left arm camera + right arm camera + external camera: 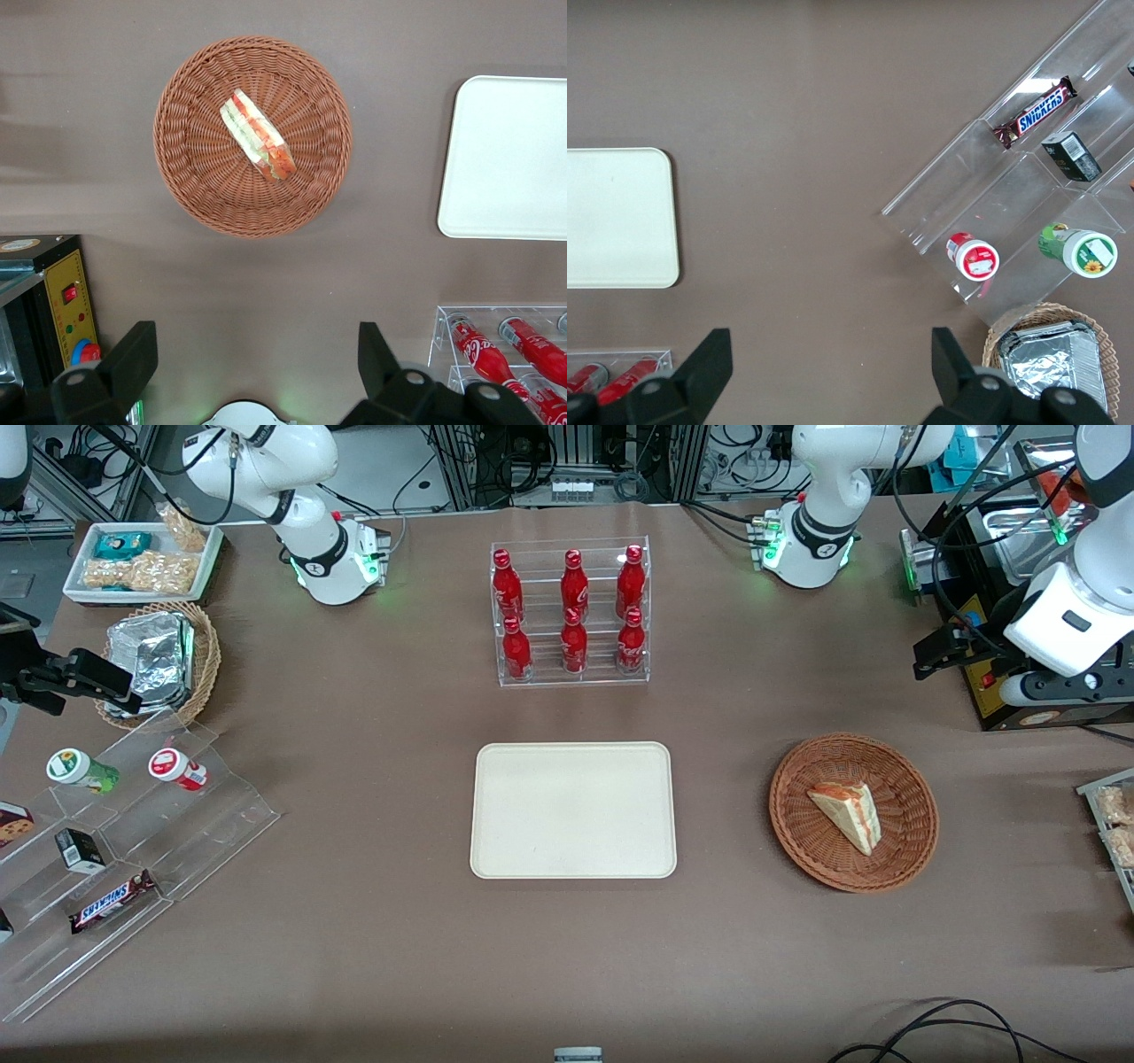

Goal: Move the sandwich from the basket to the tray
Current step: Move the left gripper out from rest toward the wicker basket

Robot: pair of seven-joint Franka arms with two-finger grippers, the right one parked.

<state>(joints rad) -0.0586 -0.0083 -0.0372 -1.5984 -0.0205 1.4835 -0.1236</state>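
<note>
On my front camera I see a brown desk (pixel 354 921) with the cream tray (pixel 572 810) lying flat near its middle, and nothing on it. Toward the working arm's end of the desk sits the round reddish-brown basket (pixel 912 841), well apart from the tray, with bare brown surface between them. The sandwich (pixel 849 813) lies inside the basket, a pale triangular wedge on its side; from my left wrist camera the sandwich (pixel 257 135) shows its red-orange and green filling layers, resting close to the middle of the basket (pixel 190 177), with a corner of the tray (pixel 505 159) also in sight. My left arm's gripper (pixel 251 359) hangs high above the desk, clear of the basket and touching nothing; its jaws are released, spread wide with only bare brown surface between the two dark fingers (pixel 131 359). In the front camera that gripper (pixel 941 654) shows as a dark shape raised near the black control box (pixel 1019 700) at the working arm's end. Farther from the front camera than the tray stands a clear rack of red bottles (pixel 571 611). Toward the parked arm's end are a tan basket of foil packets (pixel 205 657), a white tray of snacks (pixel 142 558) and a clear stepped stand (pixel 177 824) holding small cups and a Snickers bar (pixel 111 902)
</note>
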